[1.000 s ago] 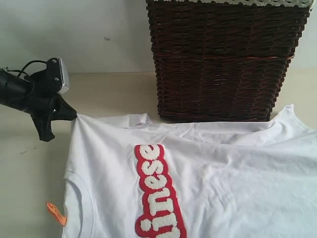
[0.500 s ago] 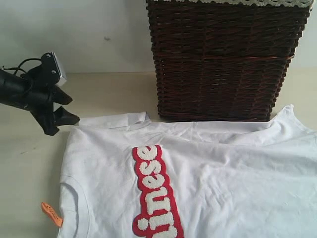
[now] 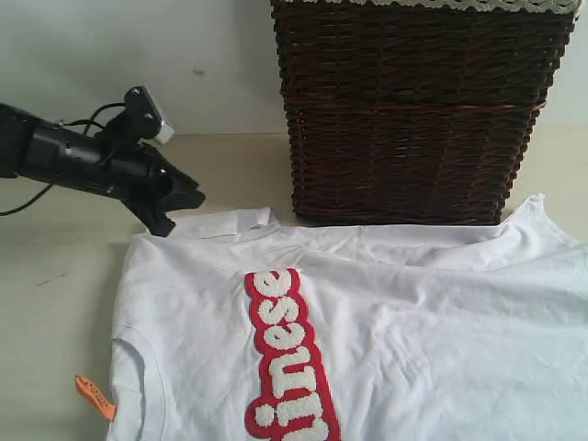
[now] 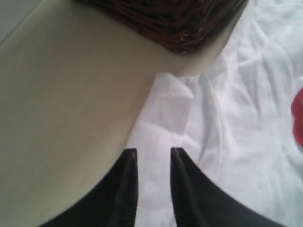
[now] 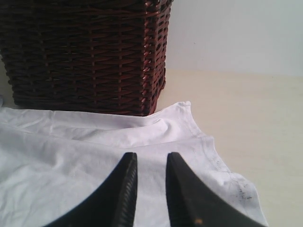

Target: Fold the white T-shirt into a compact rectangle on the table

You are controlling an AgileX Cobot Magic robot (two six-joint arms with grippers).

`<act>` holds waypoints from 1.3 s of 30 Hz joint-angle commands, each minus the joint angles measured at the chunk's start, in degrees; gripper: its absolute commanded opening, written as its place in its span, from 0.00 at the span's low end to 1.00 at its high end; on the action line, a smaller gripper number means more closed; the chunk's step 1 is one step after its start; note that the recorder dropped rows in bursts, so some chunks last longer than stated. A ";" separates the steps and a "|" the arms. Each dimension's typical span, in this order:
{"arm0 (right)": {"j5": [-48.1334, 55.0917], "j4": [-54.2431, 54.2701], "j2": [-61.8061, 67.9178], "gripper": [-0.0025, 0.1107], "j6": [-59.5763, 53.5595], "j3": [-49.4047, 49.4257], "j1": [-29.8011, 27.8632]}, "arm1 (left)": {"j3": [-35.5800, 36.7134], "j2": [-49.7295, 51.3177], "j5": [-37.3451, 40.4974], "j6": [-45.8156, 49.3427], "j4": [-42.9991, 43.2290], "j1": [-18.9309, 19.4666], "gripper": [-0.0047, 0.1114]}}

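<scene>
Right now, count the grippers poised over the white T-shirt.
1. The left gripper hangs over a sleeve of the white T-shirt near the basket; the right gripper is held back in front.

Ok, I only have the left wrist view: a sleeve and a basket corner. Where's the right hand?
Observer: The right hand is held back in front, part open and empty, away from the white T-shirt's corner beside the basket.
Operator: Is the neck tag showing?
Observer: Yes, the orange tag lies on the table just outside the collar.
Operator: Any dirt on the cloth?
Observer: Dark specks mark the shirt's edge on the right hand's side.
</scene>
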 commanded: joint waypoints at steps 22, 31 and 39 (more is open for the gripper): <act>-0.71 0.08 -0.39 0.23 -0.27 0.32 -0.01 | -9.12 11.21 -9.17 0.33 0.84 -11.50 0.40; -0.71 0.08 -0.39 0.23 -0.27 0.32 -0.01 | -14.08 13.07 -15.08 0.33 0.64 -11.58 0.40; -0.71 0.08 -0.39 0.23 -0.27 0.32 -0.01 | -16.05 14.78 -28.21 0.05 0.64 -11.58 0.40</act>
